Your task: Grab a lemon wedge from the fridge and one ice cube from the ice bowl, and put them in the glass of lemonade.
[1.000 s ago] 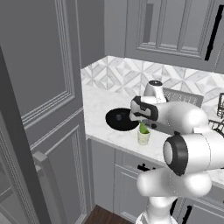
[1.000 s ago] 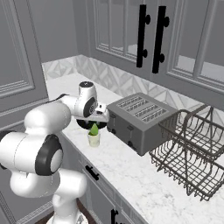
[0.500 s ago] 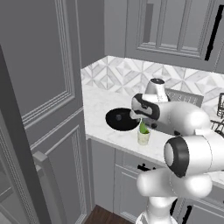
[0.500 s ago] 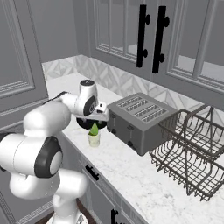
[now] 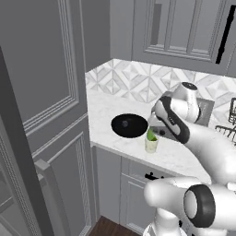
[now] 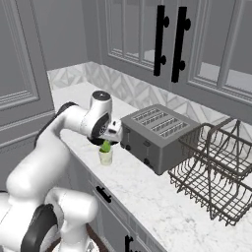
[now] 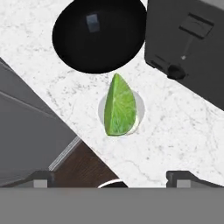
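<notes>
Now the jaws are wide apart and hold nothing. Right below them, in the middle, the lemon wedge [image 7: 120, 106] sits in the glass of lemonade [image 5: 151, 144] on the tabletop [image 7: 183, 127]. Farther ahead is the ice bowl [image 7: 99, 37], with one ice cube [image 7: 92, 20] inside.

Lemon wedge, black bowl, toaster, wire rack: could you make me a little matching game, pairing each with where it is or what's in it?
Things:
1. lemon wedge
2. ice bowl
3. toaster
4. wire rack

Descriptions:
A. holds one ice cube
B. sits at the far right of the counter
C. rests in the glass of lemonade
D. stands between the glass and the rack

Pairs: 1-C, 2-A, 3-D, 4-B
</notes>
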